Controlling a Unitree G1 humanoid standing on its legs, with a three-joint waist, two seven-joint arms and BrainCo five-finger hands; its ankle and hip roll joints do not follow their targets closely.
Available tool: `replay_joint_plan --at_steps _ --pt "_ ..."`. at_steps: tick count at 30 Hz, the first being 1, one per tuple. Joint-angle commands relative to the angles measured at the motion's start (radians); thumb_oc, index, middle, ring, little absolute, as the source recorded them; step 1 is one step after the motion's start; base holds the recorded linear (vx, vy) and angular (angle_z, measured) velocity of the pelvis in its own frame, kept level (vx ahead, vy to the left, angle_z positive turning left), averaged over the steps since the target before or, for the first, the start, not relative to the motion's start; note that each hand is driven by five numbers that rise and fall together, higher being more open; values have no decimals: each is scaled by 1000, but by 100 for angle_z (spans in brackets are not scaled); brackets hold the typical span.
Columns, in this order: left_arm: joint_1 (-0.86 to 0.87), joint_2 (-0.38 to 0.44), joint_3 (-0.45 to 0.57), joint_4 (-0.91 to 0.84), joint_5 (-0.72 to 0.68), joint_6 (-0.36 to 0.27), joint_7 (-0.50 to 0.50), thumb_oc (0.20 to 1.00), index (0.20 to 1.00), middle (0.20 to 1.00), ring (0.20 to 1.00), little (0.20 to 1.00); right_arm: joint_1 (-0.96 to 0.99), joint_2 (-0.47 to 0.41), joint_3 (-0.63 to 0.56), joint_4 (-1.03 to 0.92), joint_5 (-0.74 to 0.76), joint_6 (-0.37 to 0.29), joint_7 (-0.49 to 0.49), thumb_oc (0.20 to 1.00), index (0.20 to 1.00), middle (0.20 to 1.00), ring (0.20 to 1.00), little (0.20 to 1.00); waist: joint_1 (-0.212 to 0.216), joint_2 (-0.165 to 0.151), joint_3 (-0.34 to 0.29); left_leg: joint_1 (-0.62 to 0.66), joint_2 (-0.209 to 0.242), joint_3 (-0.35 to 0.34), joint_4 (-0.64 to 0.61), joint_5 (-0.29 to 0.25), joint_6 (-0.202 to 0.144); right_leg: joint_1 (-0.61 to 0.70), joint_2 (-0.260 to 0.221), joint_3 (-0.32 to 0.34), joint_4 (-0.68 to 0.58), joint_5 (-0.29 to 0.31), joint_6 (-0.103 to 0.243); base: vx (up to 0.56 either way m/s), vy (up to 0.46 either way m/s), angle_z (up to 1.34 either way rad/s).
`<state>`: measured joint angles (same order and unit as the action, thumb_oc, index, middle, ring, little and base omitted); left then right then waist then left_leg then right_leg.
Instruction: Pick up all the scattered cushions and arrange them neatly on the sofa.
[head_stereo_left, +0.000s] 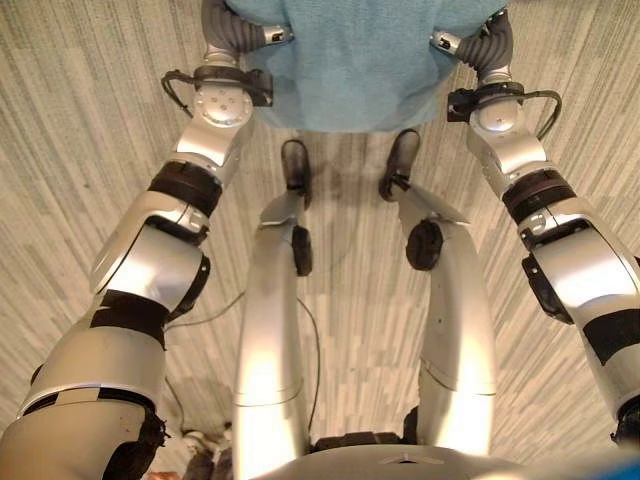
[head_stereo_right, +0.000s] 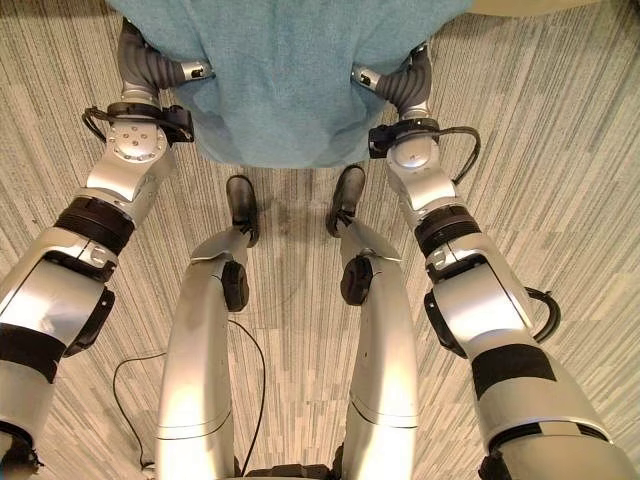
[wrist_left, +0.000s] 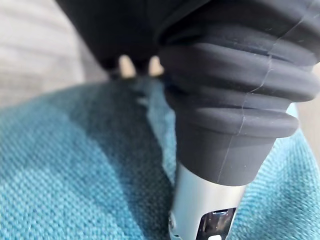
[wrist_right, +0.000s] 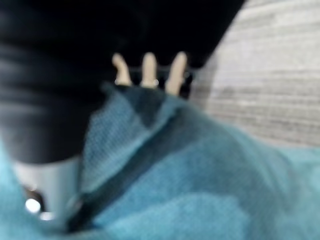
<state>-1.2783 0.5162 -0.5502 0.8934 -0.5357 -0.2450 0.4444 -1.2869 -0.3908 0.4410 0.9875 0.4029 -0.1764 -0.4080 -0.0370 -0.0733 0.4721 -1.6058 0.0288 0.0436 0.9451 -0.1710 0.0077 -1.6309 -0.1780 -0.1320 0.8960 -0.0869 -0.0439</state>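
**Carrying one teal cushion between both arms**

Looking down, you see striped carpet floor (head_stereo_left: 80, 90) under everything. The teal cushion (head_stereo_right: 290, 80) sits crosswise in front of you, raised off the floor, its long axis running arm to arm. Your left hand (head_stereo_left: 232, 30) presses its left edge and your right hand (head_stereo_right: 405, 80) its right edge; you cannot tell the grip of their fingers.

The striped floor (head_stereo_right: 560, 150) is lit brightly and evenly from above, while a deep shadow is cast into the fold of the blue cushion (wrist_right: 150, 150) just beneath the pale fingers (wrist_right: 149, 70) of the right hand (wrist_right: 172, 75).
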Motion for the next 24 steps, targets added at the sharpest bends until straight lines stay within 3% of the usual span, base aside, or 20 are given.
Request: replay_joint_plan --at_steps 1,2,3,4,5,13,18,24 --pt "-91 -113 7 -1 3 -51 -8 1000 1000 1000 1000 1000 -74 155 70 32 49 -24 18 1000 1000 1000 1000 1000 -19 95 -12 36 0 -73 5 -19 -42 61 8 55 -10 -53 163 5 -3 3" --pt "-105 -120 -2 16 1 -46 -10 1000 1000 1000 1000 1000 -82 163 71 43 55 -23 19 1000 1000 1000 1000 1000 -19 97 -14 36 -2 -74 6 -18 -42 61 8 55 -8 -53 162 0 0 0" --pt "-118 -124 -10 29 1 -42 -13 865 865 865 865 865 -86 179 70 46 71 -25 21 849 849 849 849 849 -18 98 -16 36 -3 -75 7 -18 -43 61 9 56 -7 -52 162 0 0 0" --pt "-129 -123 -21 42 7 -30 -22 485 485 485 485 485 -95 182 75 52 72 -21 23 332 332 332 332 332 -17 100 -21 36 -2 -73 6 -17 -43 61 8 55 -7 -51 162 0 0 0" --pt "-141 -122 -30 47 14 -25 -27 200 200 200 200 200 -103 186 78 48 76 -21 26 200 200 200 200 200 -16 101 -24 36 -3 -73 4 -15 -44 61 9 57 -8 -49 162 0 9 3" --pt "-128 -90 -18 7 -12 -31 -35 200 200 200 200 200 -145 160 67 -58 72 -45 -7 200 200 200 200 200 -12 97 -52 36 -4 -74 3 -13 -47 61 13 57 -8 -43 163 0 0 3" --pt "-41 -92 43 -73 -47 -54 -42 200 200 200 200 200 -124 109 42 -175 20 -52 -31 200 200 200 200 200 -21 79 -142 61 -4 -45 -81 -3 -48 62 19 55 -51 -30 164 -8 0 1" --pt "181 -143 135 -268 -33 -80 -61 200 200 200 200 200 52 89 -22 -331 -49 -61 -15 200 200 200 200 200 -34 75 -161 337 -13 -47 -295 23 -60 335 35 19 -229 -14 170 -89 -3 5"
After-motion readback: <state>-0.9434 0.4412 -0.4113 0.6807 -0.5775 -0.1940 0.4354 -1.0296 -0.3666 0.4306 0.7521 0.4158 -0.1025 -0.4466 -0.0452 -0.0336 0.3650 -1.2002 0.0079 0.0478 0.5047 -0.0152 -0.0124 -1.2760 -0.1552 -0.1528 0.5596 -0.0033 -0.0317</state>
